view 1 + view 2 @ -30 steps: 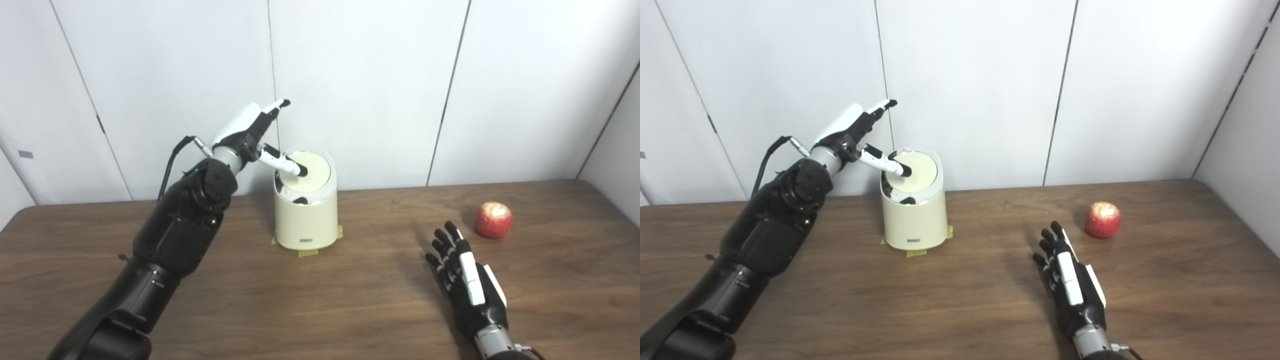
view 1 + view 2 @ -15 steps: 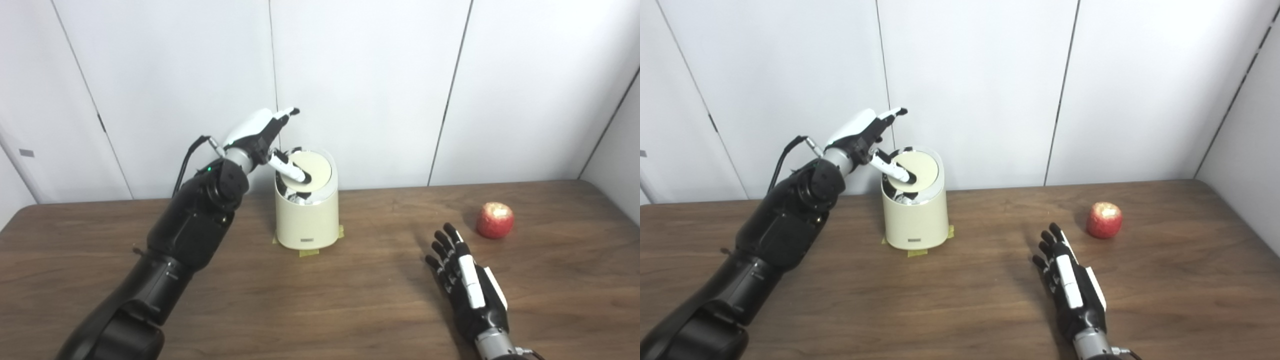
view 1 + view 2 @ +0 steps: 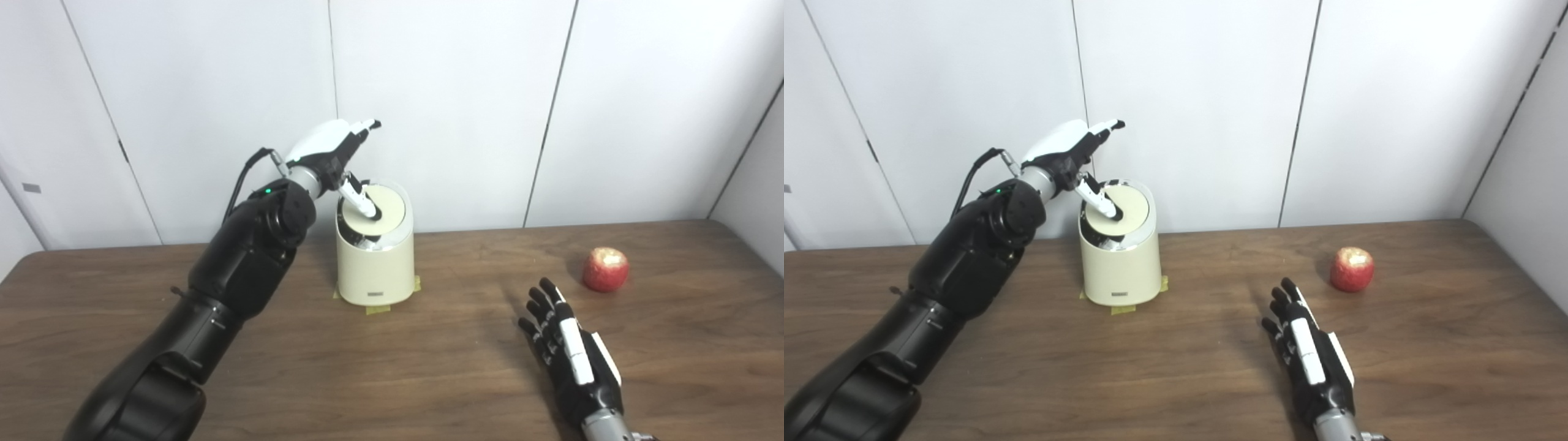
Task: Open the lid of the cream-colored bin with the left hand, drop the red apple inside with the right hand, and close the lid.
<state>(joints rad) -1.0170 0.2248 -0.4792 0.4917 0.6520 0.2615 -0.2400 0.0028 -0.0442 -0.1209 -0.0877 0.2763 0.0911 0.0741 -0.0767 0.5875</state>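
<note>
A cream-colored bin stands upright on the brown table, taped down at its base. Its round lid is flat and shut, and dark reflections show along the near rim. My left hand hovers over the bin's back left with fingers spread, and its thumb presses down on the lid. A red apple lies on the table to the right. My right hand hovers open above the table, below and left of the apple, not touching it.
White wall panels rise right behind the bin. Yellow tape pokes out under the bin's base. The table's right edge runs well to the right of the apple.
My left arm has moved slightly right, keeping the hand over the bin. The thumb has turned steeper onto the lid, which has not moved. The right hand has slid slightly back.
</note>
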